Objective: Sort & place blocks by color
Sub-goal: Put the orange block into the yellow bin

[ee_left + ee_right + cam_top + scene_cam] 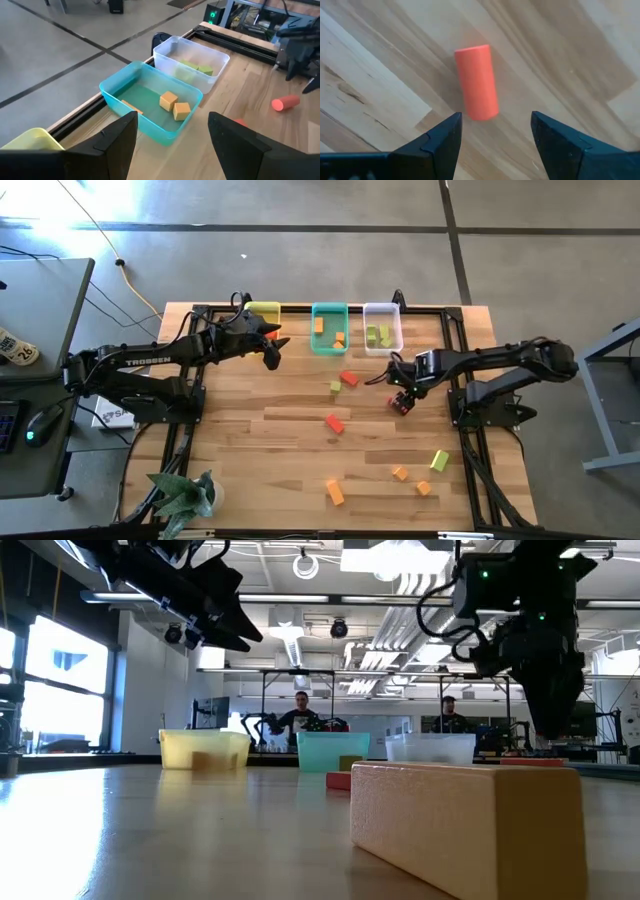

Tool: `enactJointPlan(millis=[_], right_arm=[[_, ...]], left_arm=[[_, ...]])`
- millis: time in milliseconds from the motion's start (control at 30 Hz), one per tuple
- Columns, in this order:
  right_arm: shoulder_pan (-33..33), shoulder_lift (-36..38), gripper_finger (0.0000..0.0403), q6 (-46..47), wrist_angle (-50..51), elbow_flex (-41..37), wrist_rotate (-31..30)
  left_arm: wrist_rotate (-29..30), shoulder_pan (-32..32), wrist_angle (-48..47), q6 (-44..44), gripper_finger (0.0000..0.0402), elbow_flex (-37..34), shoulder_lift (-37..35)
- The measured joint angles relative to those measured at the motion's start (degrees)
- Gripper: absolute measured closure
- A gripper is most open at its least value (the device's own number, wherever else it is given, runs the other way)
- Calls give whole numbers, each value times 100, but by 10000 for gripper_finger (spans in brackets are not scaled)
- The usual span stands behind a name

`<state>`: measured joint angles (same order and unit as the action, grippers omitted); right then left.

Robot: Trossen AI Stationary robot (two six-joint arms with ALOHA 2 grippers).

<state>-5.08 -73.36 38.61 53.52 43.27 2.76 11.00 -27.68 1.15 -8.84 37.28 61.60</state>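
My right gripper (495,120) is open and points down over a red cylinder block (476,82) that lies on its side on the wood; the fingers are still above it, not touching. In the high view this gripper (403,402) is right of the table's middle. My left gripper (172,120) is open, empty and raised near the yellow bin (263,313). The teal bin (150,100) holds orange blocks (175,106), and the clear bin (192,57) holds green blocks (200,68). Other red (334,423), green (439,461) and orange blocks (334,492) lie loose on the table.
Three bins stand in a row along the table's far edge. A red block (348,378) and a green block (335,387) lie near the middle. Two orange blocks (400,473) sit toward the near right. A plant (185,495) stands at the near left corner. People sit in the room beyond (303,712).
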Motion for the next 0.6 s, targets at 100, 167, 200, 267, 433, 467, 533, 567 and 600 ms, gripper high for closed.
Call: enactJointPlan(millis=[100, 167, 200, 267, 433, 467, 533, 567, 600], right_arm=[[0, 2, 179, -13, -401, -244, 118], [0, 2, 179, -27, -570, -387, 134], [0, 2, 179, -56, -660, -452, 135], [0, 2, 179, -136, -857, -559, 156], [0, 2, 179, -271, -1106, -742, -18], [0, -2, 179, -316, -1148, -794, -35], [0, -17, 179, -397, -1272, -898, -38], [0, -17, 179, -416, -1337, -955, -16], [0, -25, 179, -426, -1403, -1004, 24]], left_arm=[[20, 0, 0, 0, 172, 0, 0], [24, 0, 0, -2, 172, 0, 0], [25, 0, -1, -18, 172, 0, 0], [31, 0, 0, -126, 172, 0, 0], [17, 0, -2, -713, 172, 0, 0], [15, 0, -2, -852, 172, 0, 0], [15, 0, -2, -1103, 172, 0, 0], [15, 0, -2, -1208, 172, 0, 0], [15, 0, -2, -1296, 172, 0, 0]])
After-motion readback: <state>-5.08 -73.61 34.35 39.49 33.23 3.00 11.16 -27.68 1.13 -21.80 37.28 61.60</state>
